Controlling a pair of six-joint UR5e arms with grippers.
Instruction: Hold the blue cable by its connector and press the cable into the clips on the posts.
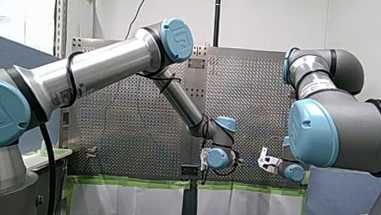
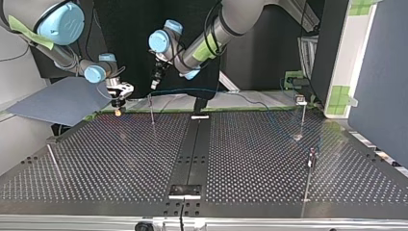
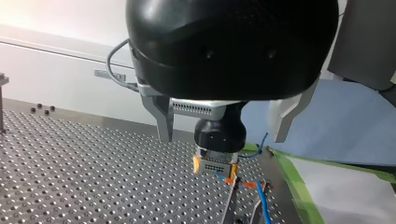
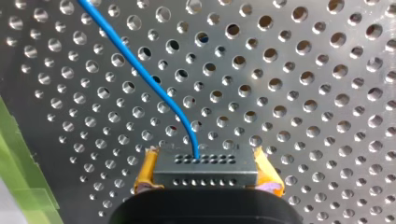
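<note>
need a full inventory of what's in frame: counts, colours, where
blue cable: one, blue, leaves the connector and runs along the table's far side in the top view.
connector: one, grey, between my right gripper's yellow pads.
posts: three upright, thin metal; one far left of centre in the top view, two at its right.
rod: one, pale, slanted, at the top view's left; cannot tell if it is a post.
perforated table: one, dark metal.
green tape: strips along the table's edge.
panel: one, blue-grey, behind the table's far left corner in the top view.
my left gripper: black, metal fingers, open, my right gripper ahead of it.
my right gripper: shut on the connector.
</note>
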